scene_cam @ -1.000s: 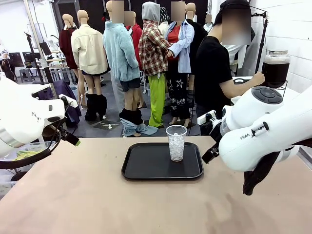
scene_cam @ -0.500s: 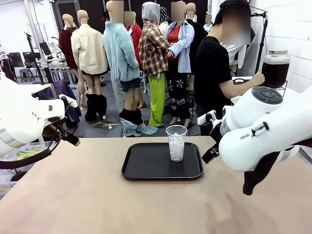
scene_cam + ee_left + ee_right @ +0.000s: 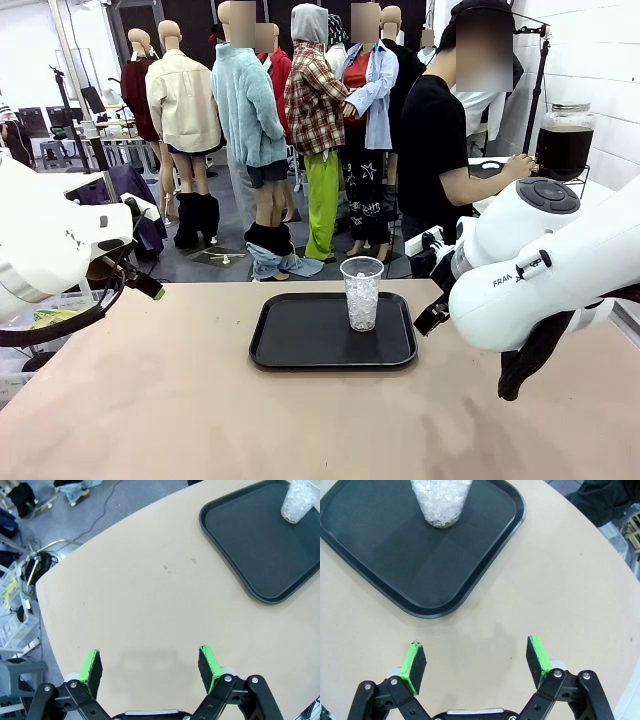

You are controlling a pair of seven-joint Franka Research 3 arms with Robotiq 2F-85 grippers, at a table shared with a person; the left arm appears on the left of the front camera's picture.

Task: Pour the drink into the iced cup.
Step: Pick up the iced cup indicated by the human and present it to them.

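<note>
So the iced cup [image 3: 362, 293] is standing upright on a black tray [image 3: 300, 345] in the middle of the tan worktop [image 3: 150, 400], towards the far edge; it's clear plastic, packed with ice nearly to the rim, and it sits in the tray's far right part. The drink [image 3: 564, 150] isn't on this worktop at all; it's dark, almost black, in a lidded glass jar [image 3: 568, 120] by the white wall at the far right, beyond the right arm [image 3: 540, 260]. A person in a black tee stands over there side-on with one hand [image 3: 519, 165] just beside the jar's lower part; can't tell if it's actually touching the glass.

Left tool [image 3: 150, 662]: jaws spread wide, nothing between the green pads [image 3: 92, 664], hanging over bare worktop well apart from the tray; cup and tray sit off in the upper right corner of its wrist view. Right tool [image 3: 475, 657]: same deal, wide apart and holding nothing, over bare worktop just off the tray's rounded corner, with the cup farther along on the tray. The left arm [image 3: 50, 250] sits at its own side of the worktop; the right arm likewise.
</note>
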